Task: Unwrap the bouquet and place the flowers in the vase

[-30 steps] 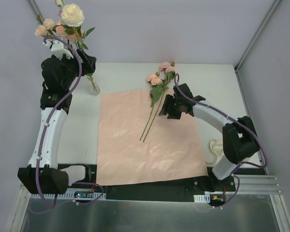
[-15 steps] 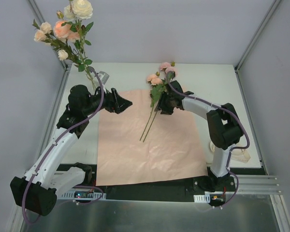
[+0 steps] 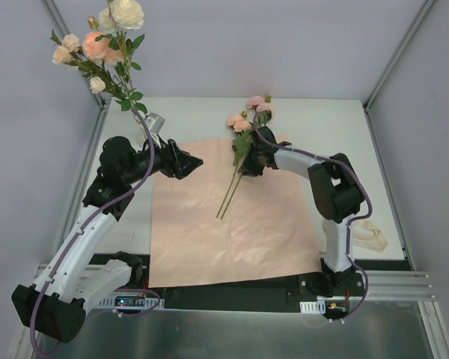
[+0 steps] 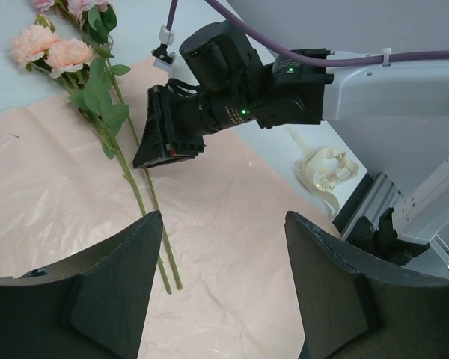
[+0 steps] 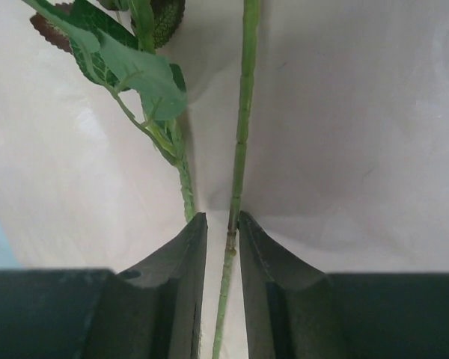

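The pink paper point(image 3: 232, 224) lay flat over the middle of the white bench point(image 3: 337, 127). Its near edge ran along the dark strip in front of the arm bases, and bare bench showed to its left, right and back. Grey walls point(image 3: 284, 45) closed in the back and both sides, so the freest room was above the near half of the paper.

The loose flowers point(image 3: 242, 140), two long stems, lay aslant on the paper's back half, their blooms past its back edge on the bare bench. The right pincer point(image 3: 248, 161) was down at their leafy part. From the wrist, its jaws stood close on either side of one stem point(image 5: 241, 134), narrowly open with a sliver of gap beside it, while the second stem lay just outside the left jaw. The right arm's elbow stood to the right of the paper's right edge.

The left pincer point(image 3: 191, 161) hung above the paper's back-left corner, jaws wide apart and empty, pointing toward the loose flowers. A cream ribbon point(image 3: 368, 235) lay heaped on the bare bench beside the right arm's base.

The standing flowers point(image 3: 105, 45) rose in the back-left corner, close to the wall. Their stems ran down behind the left arm and its purple cable point(image 3: 151, 146), where the vase could not be made out.
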Robot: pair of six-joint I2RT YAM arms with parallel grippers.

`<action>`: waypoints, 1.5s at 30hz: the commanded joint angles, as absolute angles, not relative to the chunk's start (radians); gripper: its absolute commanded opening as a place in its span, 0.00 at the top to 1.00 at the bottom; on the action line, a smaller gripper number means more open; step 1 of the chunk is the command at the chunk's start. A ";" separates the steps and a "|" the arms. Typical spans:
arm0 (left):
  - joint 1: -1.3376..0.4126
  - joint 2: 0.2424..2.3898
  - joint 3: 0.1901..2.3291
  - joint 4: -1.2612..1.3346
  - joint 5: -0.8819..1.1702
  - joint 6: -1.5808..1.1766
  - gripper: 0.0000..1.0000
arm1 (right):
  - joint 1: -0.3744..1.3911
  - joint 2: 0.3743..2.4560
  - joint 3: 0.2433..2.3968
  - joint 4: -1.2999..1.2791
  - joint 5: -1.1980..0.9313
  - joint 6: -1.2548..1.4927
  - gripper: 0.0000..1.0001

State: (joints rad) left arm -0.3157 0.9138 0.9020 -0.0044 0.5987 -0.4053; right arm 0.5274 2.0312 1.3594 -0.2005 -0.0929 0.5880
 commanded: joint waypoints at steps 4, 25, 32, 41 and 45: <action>-0.328 0.876 0.887 0.025 0.618 -0.420 0.35 | 0.532 2.051 1.374 -0.176 -0.049 0.612 0.84; -0.328 1.015 1.000 0.078 0.693 -0.619 0.23 | 0.433 1.195 0.990 0.067 -0.313 0.252 1.00; -0.412 1.150 0.960 0.461 0.758 -0.912 0.20 | 0.524 1.002 0.835 0.178 -0.446 0.115 1.00; -0.486 1.227 0.945 0.494 0.580 -0.999 0.35 | 0.557 0.933 0.813 0.164 -0.430 0.092 1.00; -0.518 1.210 0.943 0.442 0.499 -1.022 0.31 | 0.561 0.936 0.793 0.163 -0.388 0.101 1.00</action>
State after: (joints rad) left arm -0.4919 1.2354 0.9470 0.4088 0.5972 -0.9676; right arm 0.5552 0.9489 0.8036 0.0937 -0.4221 0.1215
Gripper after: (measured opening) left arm 0.643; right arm 0.019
